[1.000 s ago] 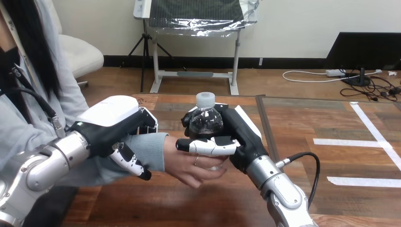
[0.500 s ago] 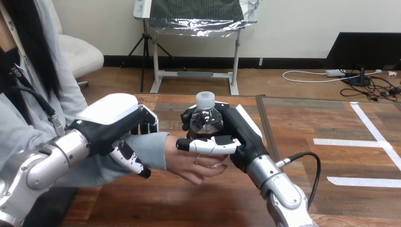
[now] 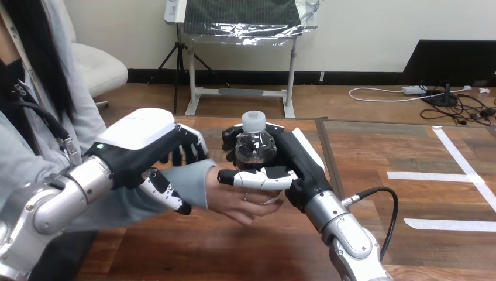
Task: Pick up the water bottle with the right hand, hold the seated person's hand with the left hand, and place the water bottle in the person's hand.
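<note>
Water bottle (image 3: 255, 146) boxed in by the right hand (image 3: 295, 170) wrapped around it, the person's hand (image 3: 237, 200) beneath the bottle, left hand (image 3: 140, 143) curled round the person's wrist (image 3: 196, 182) left of the bottle, bare table (image 3: 374, 146) right of the bottle

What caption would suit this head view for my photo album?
Robot's right hand holds a water bottle over the person's hand; its left hand curls round their wrist.

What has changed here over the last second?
The left hand has shifted a little up and toward the bottle, its fingers and thumb around the person's wrist. The right hand still grips the bottle over the person's hand. Nothing was let go.
</note>
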Action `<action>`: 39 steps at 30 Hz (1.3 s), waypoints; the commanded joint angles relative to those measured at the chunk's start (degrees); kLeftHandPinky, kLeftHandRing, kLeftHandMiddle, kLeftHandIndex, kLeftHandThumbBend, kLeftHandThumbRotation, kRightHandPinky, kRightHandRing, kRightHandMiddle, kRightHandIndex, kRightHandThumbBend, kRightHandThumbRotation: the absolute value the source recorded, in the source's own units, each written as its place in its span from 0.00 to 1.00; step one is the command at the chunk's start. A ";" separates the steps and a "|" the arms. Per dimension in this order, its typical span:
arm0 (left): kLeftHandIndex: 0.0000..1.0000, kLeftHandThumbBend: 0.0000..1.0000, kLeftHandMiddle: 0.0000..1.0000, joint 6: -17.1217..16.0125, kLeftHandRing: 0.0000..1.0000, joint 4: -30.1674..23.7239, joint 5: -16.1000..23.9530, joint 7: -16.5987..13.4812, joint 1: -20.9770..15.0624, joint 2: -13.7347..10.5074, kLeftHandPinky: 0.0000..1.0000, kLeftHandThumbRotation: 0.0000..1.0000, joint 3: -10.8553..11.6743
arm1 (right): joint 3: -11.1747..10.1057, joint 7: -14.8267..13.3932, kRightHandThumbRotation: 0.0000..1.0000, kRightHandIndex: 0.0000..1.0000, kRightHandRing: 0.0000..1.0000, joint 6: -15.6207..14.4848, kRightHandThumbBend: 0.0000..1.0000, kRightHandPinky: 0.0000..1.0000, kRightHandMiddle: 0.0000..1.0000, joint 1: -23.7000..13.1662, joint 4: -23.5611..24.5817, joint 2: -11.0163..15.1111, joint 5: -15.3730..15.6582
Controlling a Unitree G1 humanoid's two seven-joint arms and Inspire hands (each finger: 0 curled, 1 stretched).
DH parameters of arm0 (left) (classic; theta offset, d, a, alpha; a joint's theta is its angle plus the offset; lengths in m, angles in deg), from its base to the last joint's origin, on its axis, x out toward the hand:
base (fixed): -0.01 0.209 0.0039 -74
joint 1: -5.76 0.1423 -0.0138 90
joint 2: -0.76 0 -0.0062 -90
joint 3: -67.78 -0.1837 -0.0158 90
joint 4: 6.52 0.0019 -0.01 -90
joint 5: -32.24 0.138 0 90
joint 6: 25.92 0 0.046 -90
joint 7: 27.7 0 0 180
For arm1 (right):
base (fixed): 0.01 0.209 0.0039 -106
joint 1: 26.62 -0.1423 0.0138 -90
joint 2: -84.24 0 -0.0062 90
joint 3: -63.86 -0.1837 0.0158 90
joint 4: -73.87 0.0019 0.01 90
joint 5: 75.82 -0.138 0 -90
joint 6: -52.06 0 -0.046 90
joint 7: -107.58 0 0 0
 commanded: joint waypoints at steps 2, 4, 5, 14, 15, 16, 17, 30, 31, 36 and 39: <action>0.75 1.00 0.71 1.50 0.64 -4.80 -1.49 -0.31 0.08 -0.87 0.56 0.17 2.29 | 0.40 -0.81 0.26 0.75 0.76 -0.58 0.89 0.77 0.74 -3.23 2.58 0.46 0.34; 0.77 1.00 0.73 1.27 0.66 -5.05 -1.58 -0.51 0.47 -1.06 0.58 0.18 2.36 | 0.35 -0.86 0.29 0.77 0.78 -0.67 0.89 0.79 0.75 -3.29 2.58 0.63 0.31; 0.77 1.00 0.73 1.23 0.67 -5.15 -1.61 -0.57 0.59 -1.12 0.59 0.18 2.37 | 0.35 -0.87 0.30 0.78 0.79 -0.70 0.89 0.81 0.76 -3.30 2.59 0.68 0.29; 0.85 1.00 0.82 2.18 0.77 -6.67 -1.61 -0.69 2.14 -1.56 0.73 0.26 2.65 | 0.09 -0.64 0.38 0.84 0.85 -0.94 0.91 0.88 0.81 -3.57 2.42 1.36 -0.02; 0.86 1.00 0.82 2.34 0.78 -6.79 -1.61 -0.66 2.22 -1.58 0.74 0.27 2.66 | 0.09 -0.63 0.39 0.84 0.85 -0.95 0.91 0.88 0.81 -3.58 2.42 1.39 -0.03; 0.86 1.00 0.83 2.39 0.79 -6.86 -1.52 -0.76 2.39 -1.62 0.75 0.28 2.67 | 0.09 -0.58 0.39 0.84 0.85 -1.00 0.91 0.88 0.81 -3.62 2.39 1.53 -0.01; 0.87 1.00 0.84 2.46 0.81 -6.93 -1.46 -0.85 2.53 -1.66 0.77 0.29 2.68 | 0.09 -0.55 0.41 0.85 0.85 -1.05 0.91 0.88 0.82 -3.65 2.37 1.64 0.01; 0.94 1.00 0.92 4.72 0.90 -9.52 -1.01 -0.71 5.46 -2.16 0.84 0.37 3.24 | 0.02 -0.70 0.47 0.86 0.86 -1.02 0.95 0.88 0.82 -3.82 2.30 2.84 0.33; 0.95 1.00 0.93 4.74 0.90 -9.57 -1.05 -0.75 5.63 -2.21 0.85 0.37 3.27 | 0.02 -0.70 0.48 0.86 0.86 -1.03 0.95 0.88 0.82 -3.81 2.32 2.89 0.34; 0.98 1.00 0.96 5.06 0.93 -10.12 -0.99 -0.74 6.35 -2.32 0.87 0.37 3.47 | -0.11 -0.52 0.49 0.86 0.86 -0.88 0.95 0.88 0.82 -3.87 2.15 3.18 0.27; 0.99 1.00 0.97 4.96 0.95 -10.54 -0.98 -0.89 7.13 -2.43 0.88 0.37 3.75 | -0.17 -0.45 0.50 0.86 0.86 -0.79 0.96 0.88 0.82 -3.99 1.92 3.47 0.27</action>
